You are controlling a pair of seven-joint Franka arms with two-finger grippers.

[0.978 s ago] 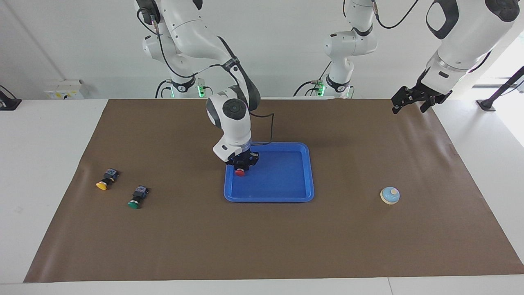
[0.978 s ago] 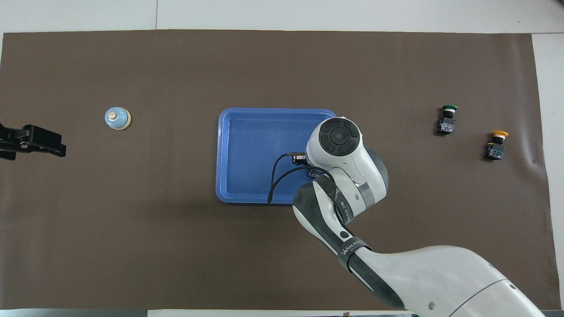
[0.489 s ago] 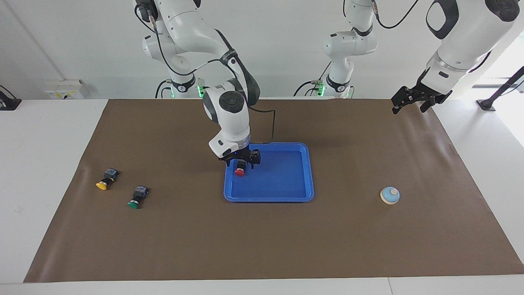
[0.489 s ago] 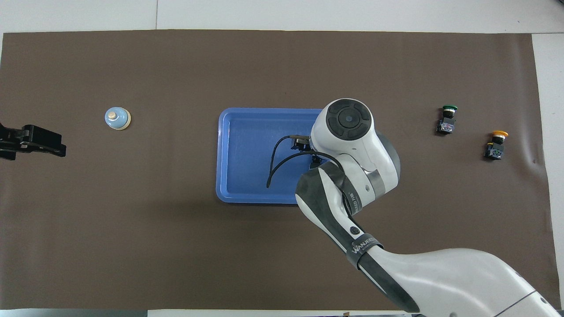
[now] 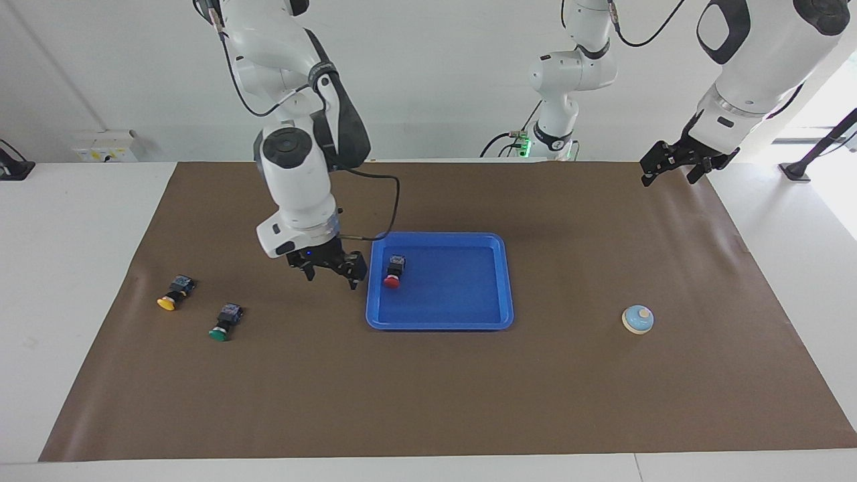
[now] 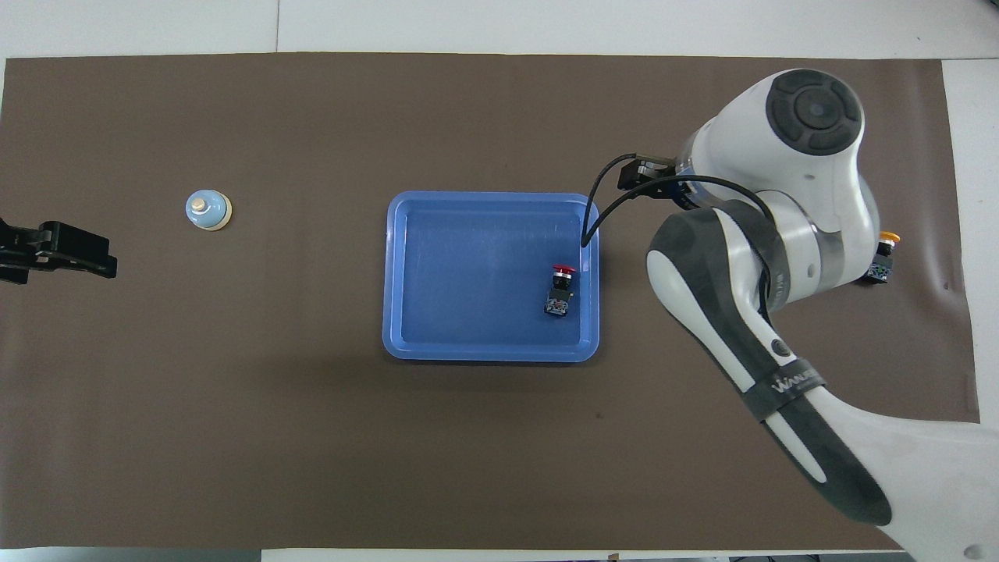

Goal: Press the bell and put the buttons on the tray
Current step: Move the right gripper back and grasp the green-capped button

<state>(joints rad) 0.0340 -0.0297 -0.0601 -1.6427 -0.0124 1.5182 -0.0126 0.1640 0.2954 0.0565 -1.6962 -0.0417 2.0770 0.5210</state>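
Note:
The red button (image 5: 394,272) lies on its side in the blue tray (image 5: 469,323), at the right arm's end of it; it also shows in the overhead view (image 6: 560,289), inside the tray (image 6: 406,273). My right gripper (image 5: 330,270) is open and empty, raised over the mat beside the tray. The green button (image 5: 224,323) and the yellow button (image 5: 174,293) lie on the mat toward the right arm's end. In the overhead view the right arm hides the green button and the yellow button (image 6: 882,261) only peeks out. The bell (image 5: 638,319) (image 6: 207,211) stands toward the left arm's end. My left gripper (image 5: 676,167) (image 6: 58,250) waits open over the mat's edge.
A brown mat (image 5: 428,402) covers the white table. The left arm's base stands at the robots' edge of the table. A cable loops from the right wrist over the tray's rim.
My right gripper opened and let go of the red button in the tray, then rose and swung off the tray toward the green and yellow buttons. The left arm has not moved.

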